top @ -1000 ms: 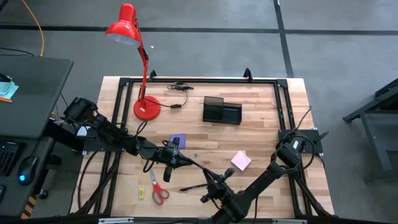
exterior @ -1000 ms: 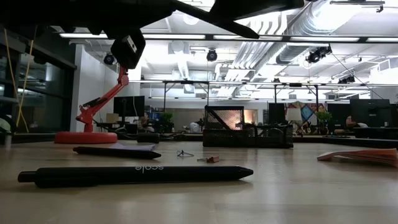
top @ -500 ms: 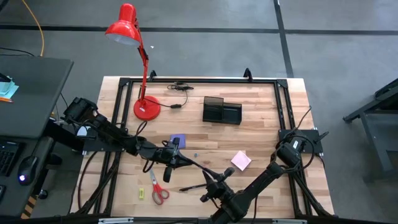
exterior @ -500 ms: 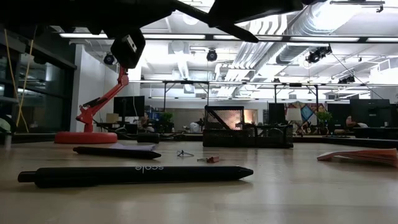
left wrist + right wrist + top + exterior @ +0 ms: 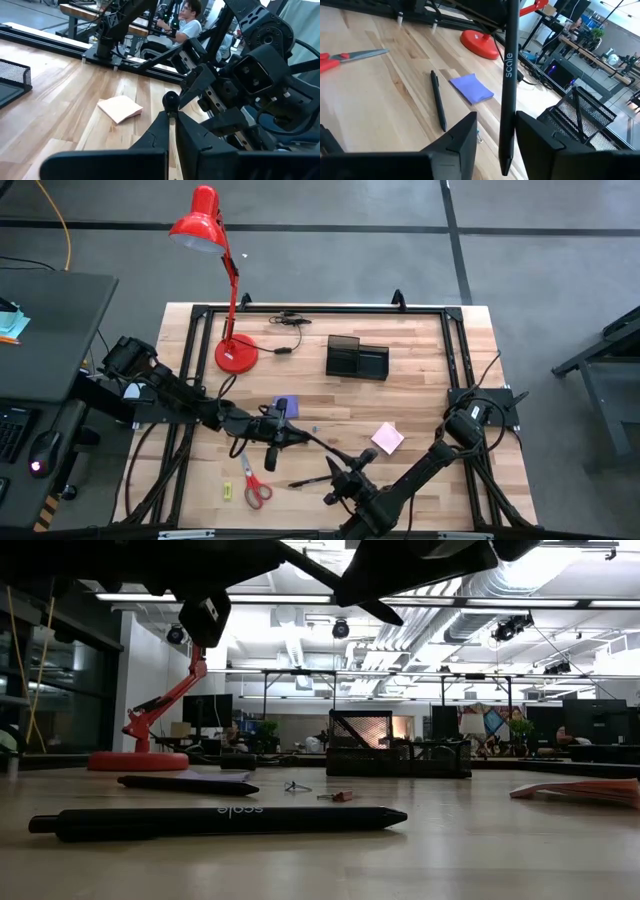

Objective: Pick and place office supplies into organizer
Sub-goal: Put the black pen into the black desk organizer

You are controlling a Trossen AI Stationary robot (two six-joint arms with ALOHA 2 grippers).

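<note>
Organizer (image 5: pixel 356 358), a dark mesh tray with one taller section, sits at the table's far middle, well apart from both arms. Nearer, the left gripper (image 5: pixel 170 121) is pressed together on a thin black pen (image 5: pixel 507 85) (lettered "scale"), which passes between the right gripper's (image 5: pixel 495 131) parted fingers. A purple note pad (image 5: pixel 471 88) lies below.
</note>
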